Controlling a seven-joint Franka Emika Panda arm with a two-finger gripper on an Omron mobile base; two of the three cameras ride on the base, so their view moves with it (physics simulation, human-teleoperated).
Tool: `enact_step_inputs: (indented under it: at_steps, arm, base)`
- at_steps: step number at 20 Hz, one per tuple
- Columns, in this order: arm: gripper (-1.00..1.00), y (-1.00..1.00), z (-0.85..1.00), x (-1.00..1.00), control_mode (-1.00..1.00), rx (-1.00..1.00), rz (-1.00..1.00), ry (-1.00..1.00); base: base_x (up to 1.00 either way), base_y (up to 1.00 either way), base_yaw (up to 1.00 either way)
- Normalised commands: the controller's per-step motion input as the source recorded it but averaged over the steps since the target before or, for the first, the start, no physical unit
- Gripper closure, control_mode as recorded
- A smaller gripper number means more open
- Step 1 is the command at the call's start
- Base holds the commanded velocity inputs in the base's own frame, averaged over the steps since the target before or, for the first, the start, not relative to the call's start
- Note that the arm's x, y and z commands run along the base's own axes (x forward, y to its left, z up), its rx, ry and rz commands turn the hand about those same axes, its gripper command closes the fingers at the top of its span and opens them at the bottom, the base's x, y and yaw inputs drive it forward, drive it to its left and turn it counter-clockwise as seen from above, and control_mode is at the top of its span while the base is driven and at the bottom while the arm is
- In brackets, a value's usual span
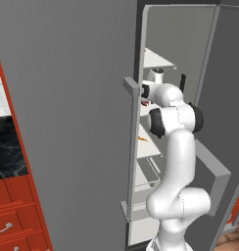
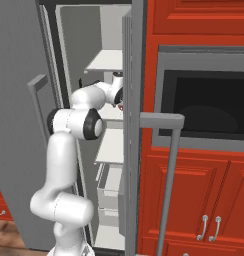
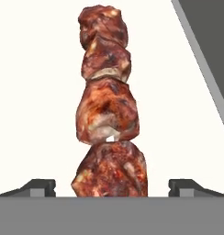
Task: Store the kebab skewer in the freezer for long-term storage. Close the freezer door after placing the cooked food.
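The freezer [image 1: 178, 44] stood open before me, a tall narrow compartment with white shelves [image 2: 106, 61], and the freezer door [image 1: 67, 122] hung swung wide on my right with its bar handle [image 1: 131, 147] facing away from the gap. My arm [image 1: 178, 162] reached in at mid height. A small orange item [image 1: 142, 139] sat on a lower shelf. In the hand view the kebab skewer [image 3: 108, 110] lay on the white shelf between my finger tips [image 3: 40, 186], which stood spread apart on either side without touching it. My gripper [image 3: 111, 187] was released.
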Motion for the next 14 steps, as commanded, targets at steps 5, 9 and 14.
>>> enact_step_inputs:
  at_steps: [5,9,14]
  arm:
    - [-1.00,0.00,0.00,-0.28,-1.00,0.00,0.00,-0.03]
    - [-1.00,0.00,0.00,-0.38,-1.00,0.00,0.00,-0.10]
    - [-1.00,0.00,0.18,-0.59,-1.00,0.00,0.00,-0.13]
  base:
    - [0.00,0.00,0.00]
    - [0.00,0.00,0.00]
    - [0.00,0.00,0.00]
